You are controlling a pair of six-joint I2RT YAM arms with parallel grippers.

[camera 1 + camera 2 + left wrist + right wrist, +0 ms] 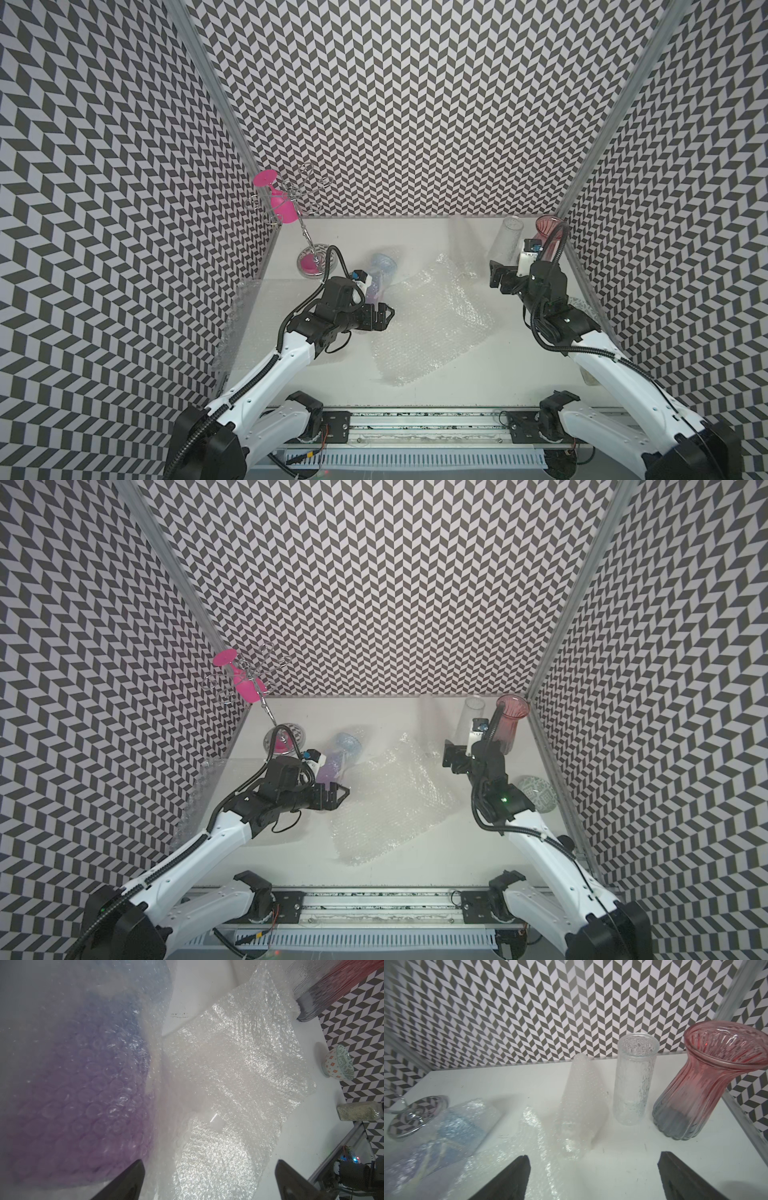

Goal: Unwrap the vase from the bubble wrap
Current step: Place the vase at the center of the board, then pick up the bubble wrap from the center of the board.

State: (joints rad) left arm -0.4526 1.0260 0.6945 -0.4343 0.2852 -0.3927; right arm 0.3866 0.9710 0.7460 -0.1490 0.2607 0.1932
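Vase (380, 276): on its side on the tabletop (332, 365), wrapped in bubble wrap (432, 316); blue flared mouth at the far end, purple foot at the end nearer the arms.
Long axis: roughly front-to-back, slightly slanted.
Wrap tail: spread flat, running off the vase toward the right arm's side; appears to be one sheet with the layer on the vase, not certain.
Left tool (384, 316): fingers fully spread, nothing held; just beside the vase's purple foot, over the tail.
Right tool (496, 275): fingers fully spread, nothing held; well apart from the vase, beyond the tail.
Nearer arm: left.
Next move (judgement): pinch the tail, pull crosswise to the long axis, let the vase roll free.
Risk (judgement): glass rolling into the rack base (311, 264), just beside the vase's mouth.
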